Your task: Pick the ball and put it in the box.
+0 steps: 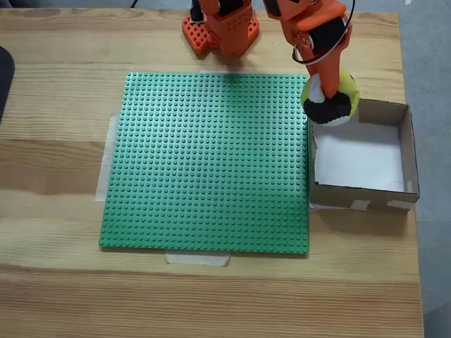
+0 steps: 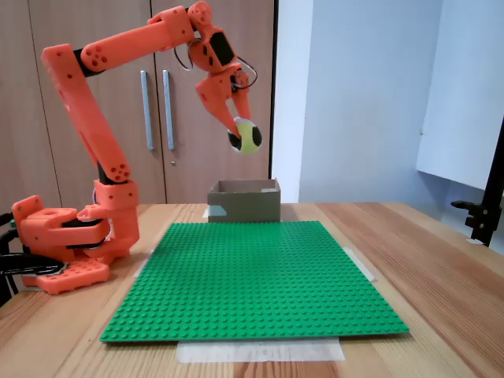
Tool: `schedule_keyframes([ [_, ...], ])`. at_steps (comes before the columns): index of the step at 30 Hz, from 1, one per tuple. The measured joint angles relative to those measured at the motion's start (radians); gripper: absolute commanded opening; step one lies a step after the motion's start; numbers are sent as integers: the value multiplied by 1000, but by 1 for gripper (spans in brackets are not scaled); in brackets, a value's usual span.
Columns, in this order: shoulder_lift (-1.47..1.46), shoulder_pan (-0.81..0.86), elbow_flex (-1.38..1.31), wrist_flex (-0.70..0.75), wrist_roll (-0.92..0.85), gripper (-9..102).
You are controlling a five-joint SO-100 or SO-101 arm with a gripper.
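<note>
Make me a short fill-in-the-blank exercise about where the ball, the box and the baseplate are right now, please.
1. The gripper holds the ball in the air above the ____.
2. The box has a ____ floor.
3. The studded baseplate taped to the wooden table is ____ in colour.
4. In the top-down fixed view, the box stands to the ____ of the baseplate.

Missing words: box; white; green; right

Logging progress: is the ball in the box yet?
Not yet. The ball hangs in the gripper, raised above the box, whose white floor is bare.
</note>
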Motion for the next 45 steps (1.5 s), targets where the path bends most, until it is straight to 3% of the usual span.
schedule_keyframes([
  [29, -445, -120, -242, 0, 150, -1],
  [45, -540, -149, -140, -129, 163, -1],
])
